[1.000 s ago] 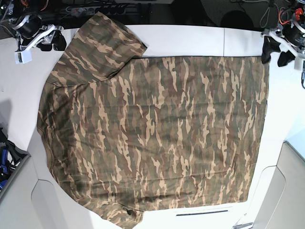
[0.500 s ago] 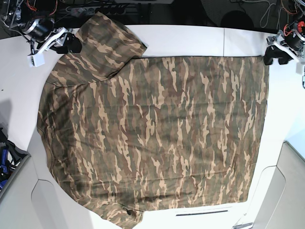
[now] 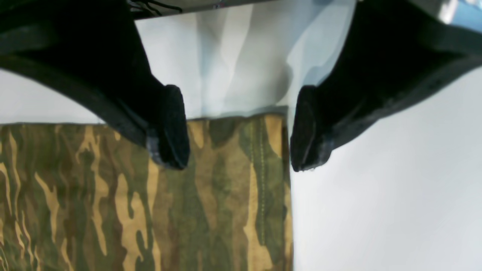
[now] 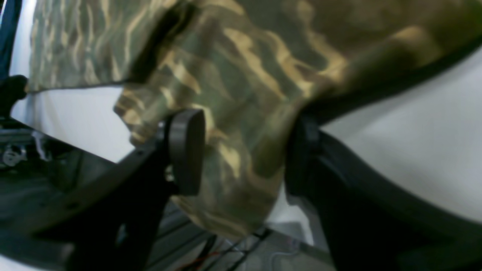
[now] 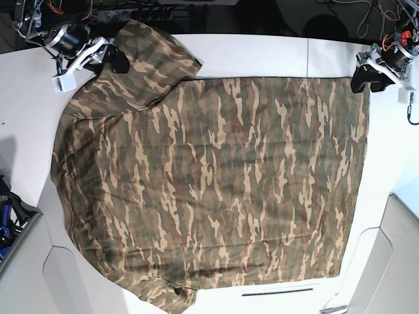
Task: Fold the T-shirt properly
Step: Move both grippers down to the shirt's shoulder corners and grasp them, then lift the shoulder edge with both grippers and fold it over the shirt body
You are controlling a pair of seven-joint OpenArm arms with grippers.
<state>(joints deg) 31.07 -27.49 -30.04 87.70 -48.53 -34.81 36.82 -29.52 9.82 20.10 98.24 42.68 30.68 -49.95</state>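
Both grippers (image 5: 364, 78) (image 5: 111, 57) now closer to T-shirt (image 5: 216, 183)

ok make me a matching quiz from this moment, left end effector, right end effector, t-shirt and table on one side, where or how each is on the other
1. left end effector
2. right end effector
3. T-shirt
4. table

a. white surface under everything
b. spread out flat, camouflage print
c. open astride the sleeve
d. open over a hem corner

Pairs: 1-d, 2-c, 3-b, 4-a

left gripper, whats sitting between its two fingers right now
In the left wrist view, the open left gripper straddles the hemmed corner of the T-shirt, with bare white table beyond the cloth edge. Nothing else lies between them.
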